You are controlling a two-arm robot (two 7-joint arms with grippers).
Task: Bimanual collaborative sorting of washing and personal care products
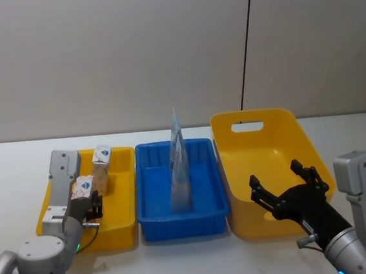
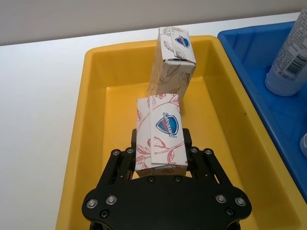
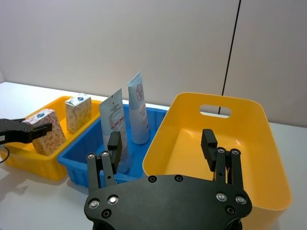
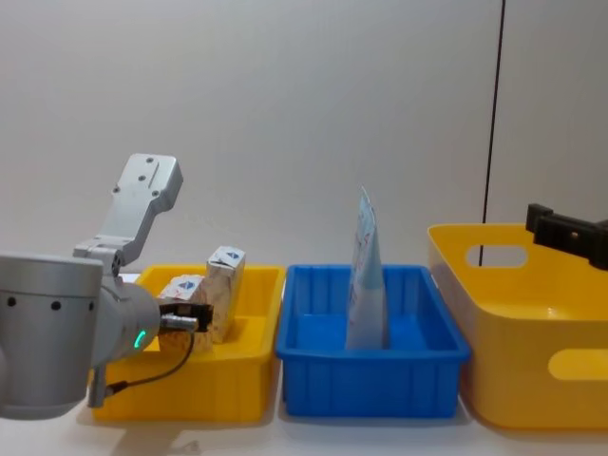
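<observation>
The left tool [image 2: 161,144] is clenched on a carton [image 2: 159,132], which is gripped on its two long sides with the blue mark turned up. In the head view this tool [image 1: 90,201] is seen at the lower left of the frame, inside the small yellow bin [image 1: 112,238], and the held carton [image 1: 83,187] is seen above it. Whether that carton touches the bin floor cannot be told.

A second carton [image 2: 172,60] is stood upright at the far end of the same bin [image 2: 93,96], just beyond the held one. In the chest view the two cartons [image 4: 182,290] [image 4: 224,285] are seen side by side at rim height in the left of the frame.

The blue bin [image 1: 185,227] is placed at the centre of the frame, and the pouch [image 1: 179,170] is stood upright in it, its tip well above the rim. In the right wrist view a white tube [image 3: 138,108] is seen upright just behind the pouch [image 3: 114,120].

The right tool [image 1: 275,173] is held released at the lower right of the head view, over the large yellow bin [image 1: 262,149]; its fingers [image 3: 207,139] are spread wide and nothing is gripped.

All three bins are set in a row on the white desk [image 1: 12,179].
</observation>
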